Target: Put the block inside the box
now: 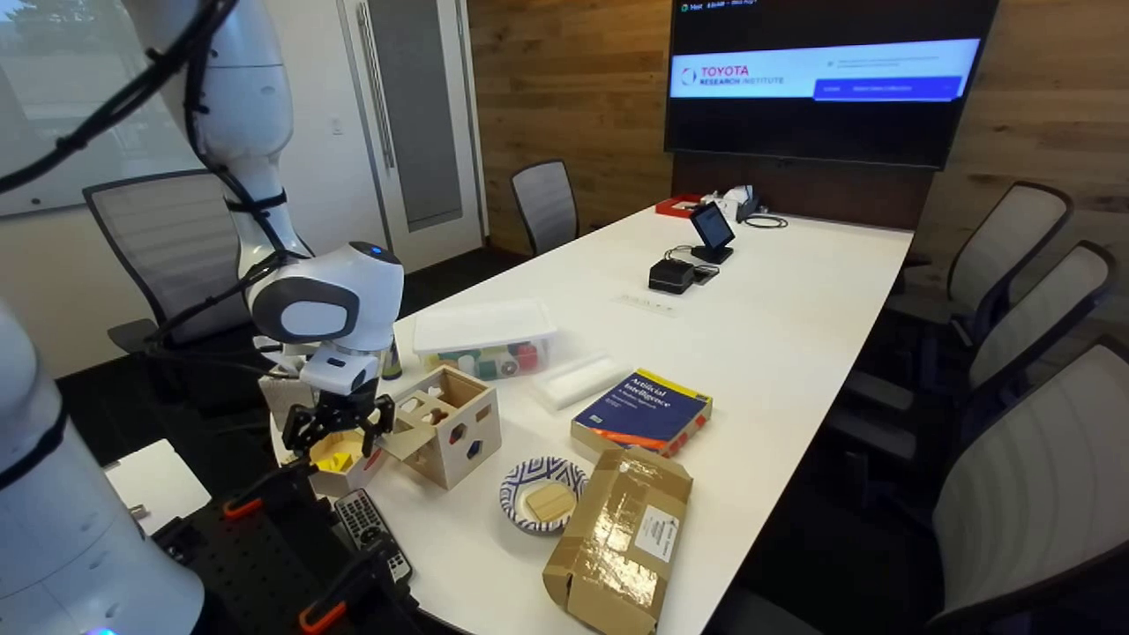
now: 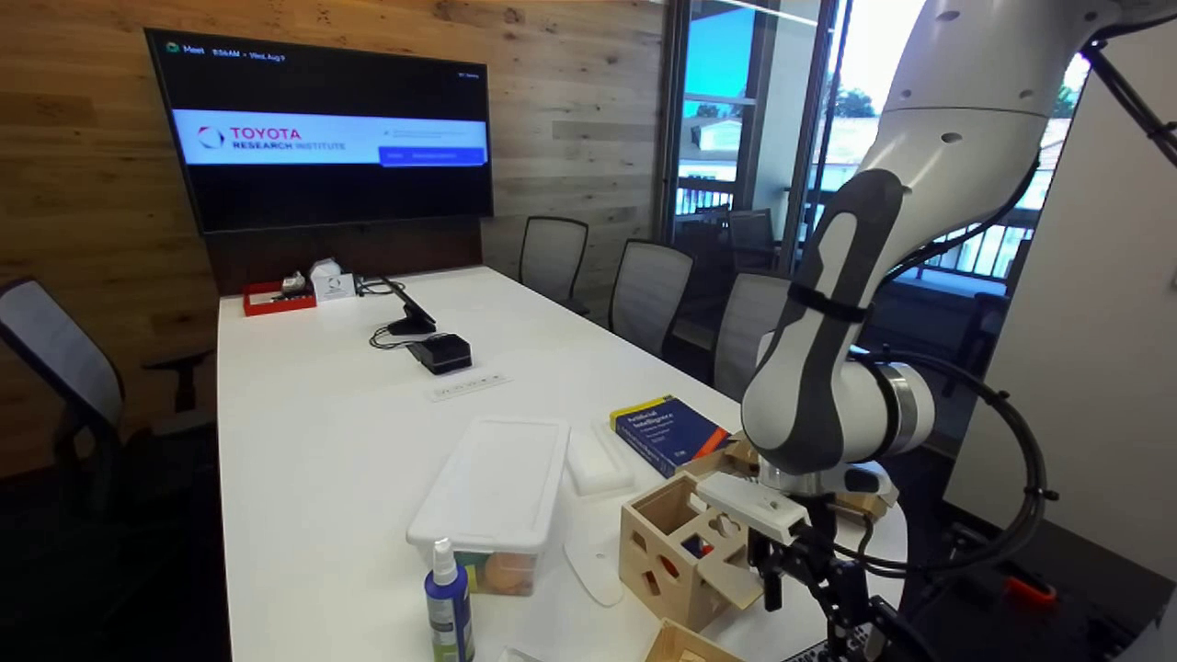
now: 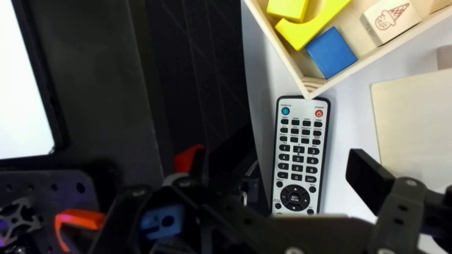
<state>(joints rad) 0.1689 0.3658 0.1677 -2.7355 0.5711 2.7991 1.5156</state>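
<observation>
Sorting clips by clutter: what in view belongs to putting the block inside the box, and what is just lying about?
For the job:
light wooden cube box with shaped cutouts
black robot gripper
possible blocks, target unclear: blue square block, yellow curved block, pale wooden square

Lying about:
brown cardboard package
thick blue textbook
long silver remote control
lidded clear plastic bin
blue spray bottle
</observation>
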